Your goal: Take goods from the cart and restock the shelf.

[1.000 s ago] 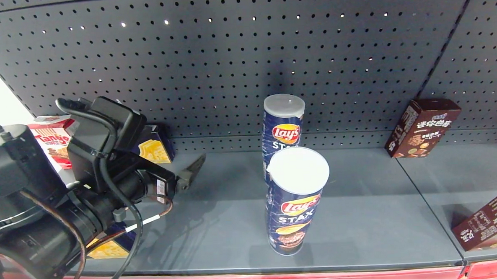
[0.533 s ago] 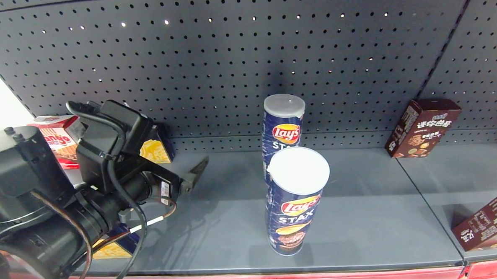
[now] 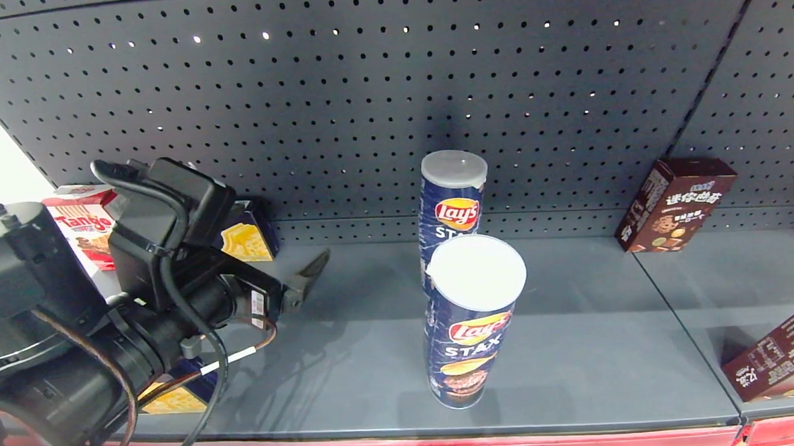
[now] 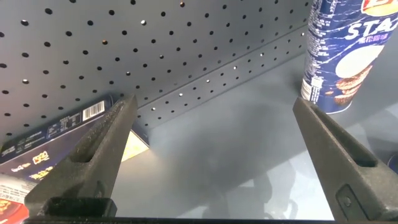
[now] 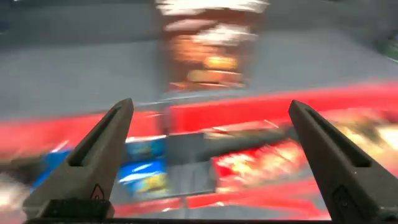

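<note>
Two tall blue chip cans stand upright mid-shelf, the front can [image 3: 475,320] right before the back can [image 3: 454,204]. My left arm hovers over the grey shelf [image 3: 597,348] to the cans' left, and one of its fingers [image 3: 310,266] points toward them, a can's width away. In the left wrist view the left gripper [image 4: 214,106] is open and holds nothing, with a can [image 4: 339,59] beyond one finger. The right gripper [image 5: 211,107] is open and holds nothing, facing a blurred brown box [image 5: 211,46] on a shelf above a red edge strip [image 5: 249,115].
Blue-and-yellow cracker boxes [image 3: 247,233] [image 3: 173,397] and a red-and-white wafer box [image 3: 85,226] sit at the left. Brown cookie boxes [image 3: 677,204] [image 3: 785,360] lean at the right. The pegboard wall [image 3: 365,104] closes the back. Blurred blue [image 5: 143,168] and red packages [image 5: 261,168] lie below the edge strip.
My left arm edged toward the cans half a second ago and has drawn back to about where it was. The cans have not moved.
</note>
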